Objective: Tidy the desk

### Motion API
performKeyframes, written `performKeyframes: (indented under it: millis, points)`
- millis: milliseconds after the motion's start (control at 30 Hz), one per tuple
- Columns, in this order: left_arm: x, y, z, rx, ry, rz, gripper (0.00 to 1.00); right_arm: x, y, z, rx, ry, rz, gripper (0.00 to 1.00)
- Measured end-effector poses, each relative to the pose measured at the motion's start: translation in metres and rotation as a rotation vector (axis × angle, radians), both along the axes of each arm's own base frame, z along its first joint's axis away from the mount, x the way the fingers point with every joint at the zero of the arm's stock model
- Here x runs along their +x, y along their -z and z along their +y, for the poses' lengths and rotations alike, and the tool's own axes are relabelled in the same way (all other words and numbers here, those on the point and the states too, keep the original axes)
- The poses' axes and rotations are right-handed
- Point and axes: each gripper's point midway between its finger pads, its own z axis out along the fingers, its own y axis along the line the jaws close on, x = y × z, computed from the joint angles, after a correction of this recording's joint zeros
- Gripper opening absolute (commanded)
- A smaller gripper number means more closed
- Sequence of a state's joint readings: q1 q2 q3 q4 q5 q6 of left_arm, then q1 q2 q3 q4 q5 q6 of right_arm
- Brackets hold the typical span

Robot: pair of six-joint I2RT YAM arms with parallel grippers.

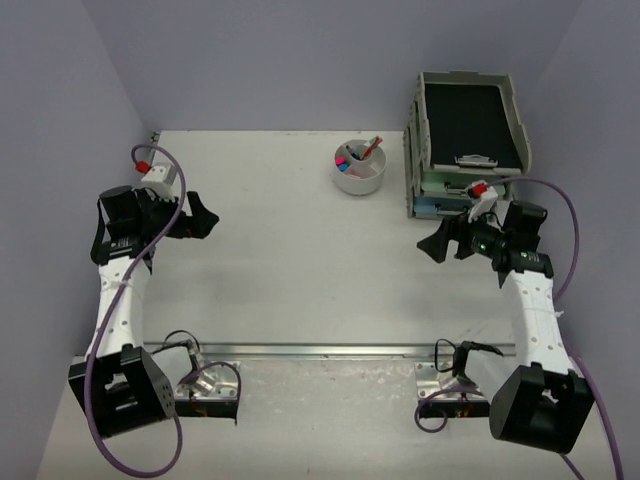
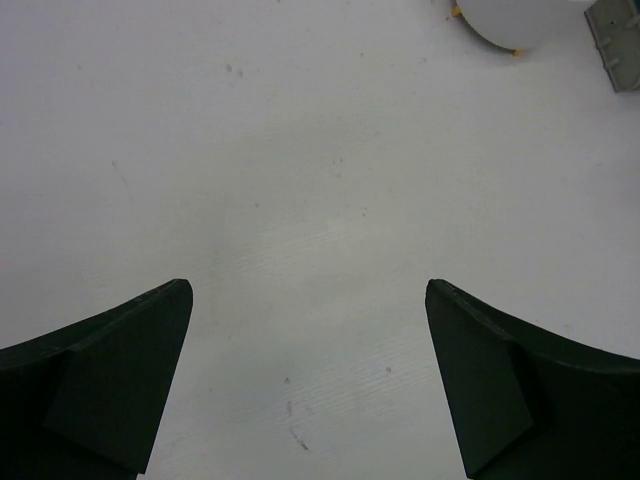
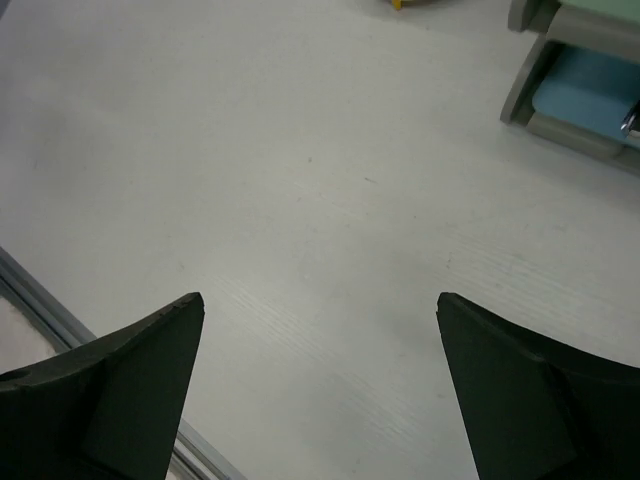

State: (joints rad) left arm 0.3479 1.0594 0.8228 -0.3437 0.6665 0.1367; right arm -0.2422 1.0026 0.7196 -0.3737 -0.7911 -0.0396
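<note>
Desk point(image 1: 290, 270) is lying flat under the left gripper point(image 1: 204, 218) and right gripper point(image 1: 432, 241), both hanging wide and empty. I am judging it rigid, heavy, slick, graspable only along its front rail point(image 1: 330, 351). Pen bowl point(image 1: 362, 172) is sitting near the far right corner, beside trays point(image 1: 466, 125).

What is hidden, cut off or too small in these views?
Top view: the items in the white round holder are too small to name.
Top view: the uppermost of the grey trays hides what lies in the lower ones.
Left wrist view: the top edge cuts off the holder.
Right wrist view: the right edge cuts off the trays and a metal piece.
</note>
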Motion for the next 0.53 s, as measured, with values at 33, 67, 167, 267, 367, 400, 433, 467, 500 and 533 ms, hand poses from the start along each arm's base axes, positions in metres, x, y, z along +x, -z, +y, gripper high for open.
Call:
performKeyframes:
  millis: [33,67,167,267,367,400,433,467,500,533]
  points:
    - [-0.004,-0.002,-0.006,0.047,0.027,-0.025,1.00,-0.008,0.013,0.001,0.016,0.024,0.035,0.99]
    - [-0.008,-0.001,-0.013,0.088,0.053,-0.047,1.00,-0.013,0.023,0.002,0.018,0.046,0.050,0.99]
    - [-0.024,0.008,-0.029,0.173,0.120,-0.080,1.00,-0.025,0.042,0.004,0.013,0.085,0.076,0.99]
    - [-0.033,0.025,-0.025,0.236,0.110,-0.064,1.00,-0.029,0.052,0.005,-0.048,0.101,0.031,0.99]
    - [-0.037,0.041,-0.016,0.278,0.077,-0.032,1.00,-0.034,0.063,0.008,-0.101,0.098,-0.001,0.99]
    - [-0.039,0.045,-0.013,0.291,0.066,-0.027,1.00,-0.035,0.066,0.009,-0.115,0.097,-0.005,0.99]
    - [-0.041,0.047,-0.012,0.302,0.059,-0.028,1.00,-0.036,0.069,0.009,-0.125,0.098,-0.007,0.99]
    - [-0.043,0.048,-0.010,0.312,0.053,-0.030,1.00,-0.036,0.072,0.009,-0.135,0.100,-0.009,0.99]
    - [-0.043,0.047,-0.009,0.321,0.047,-0.036,1.00,-0.036,0.074,0.008,-0.141,0.104,-0.009,0.99]
    - [-0.044,0.045,-0.007,0.329,0.040,-0.044,1.00,-0.036,0.075,0.006,-0.148,0.112,-0.009,0.99]
